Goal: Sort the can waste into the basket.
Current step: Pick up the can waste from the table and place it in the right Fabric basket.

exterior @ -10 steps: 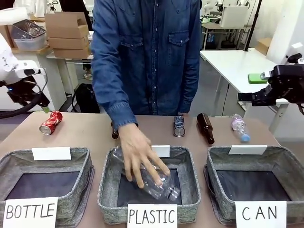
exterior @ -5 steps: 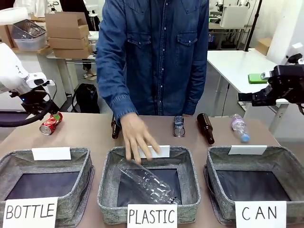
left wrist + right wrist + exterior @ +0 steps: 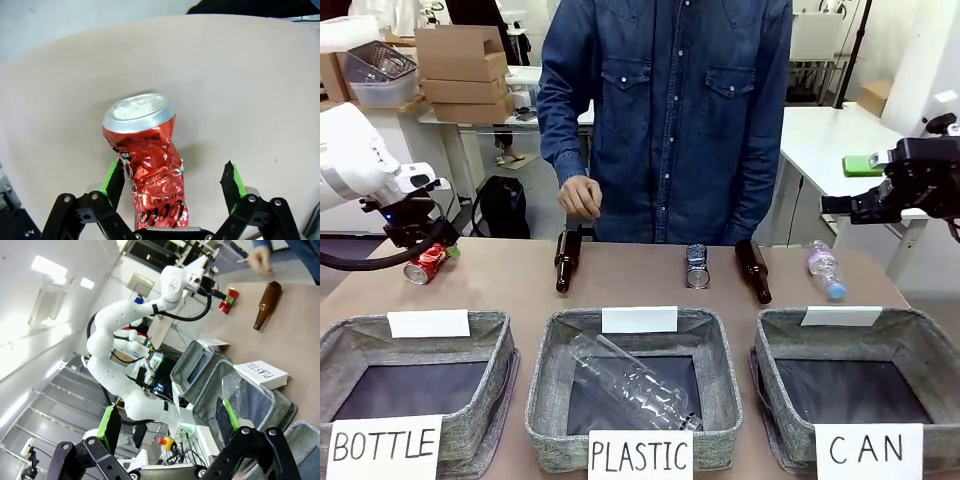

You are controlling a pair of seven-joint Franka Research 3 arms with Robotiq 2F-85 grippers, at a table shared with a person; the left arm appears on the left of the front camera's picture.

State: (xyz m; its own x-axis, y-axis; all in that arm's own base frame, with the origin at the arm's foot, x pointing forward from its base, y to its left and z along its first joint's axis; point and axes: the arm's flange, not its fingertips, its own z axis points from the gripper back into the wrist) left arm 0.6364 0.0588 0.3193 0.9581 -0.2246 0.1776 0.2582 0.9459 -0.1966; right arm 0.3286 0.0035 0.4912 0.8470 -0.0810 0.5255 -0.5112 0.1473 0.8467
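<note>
A robotics lab: a white robot arm (image 3: 355, 165) stands at a tan worktop (image 3: 630, 285). Behind it are white work tables (image 3: 820, 135), stacked cardboard boxes (image 3: 460, 65) and a clear storage bin (image 3: 378, 72). The right wrist view shows cables (image 3: 192, 317) along the arm and lit electronics (image 3: 161, 388) at its base.

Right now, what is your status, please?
Left tool open, straddling red crushed can. Right tool open, raised, holding nothing. Silver can untouched, brown bottle beside it.

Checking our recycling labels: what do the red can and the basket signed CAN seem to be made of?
Red can: thin metal, likely aluminium; glossy painted body crumpled into sharp creases, bare silver rim. CAN basket: grey woven fabric, matte, slightly sagging walls; dark floor, material unclear.
</note>
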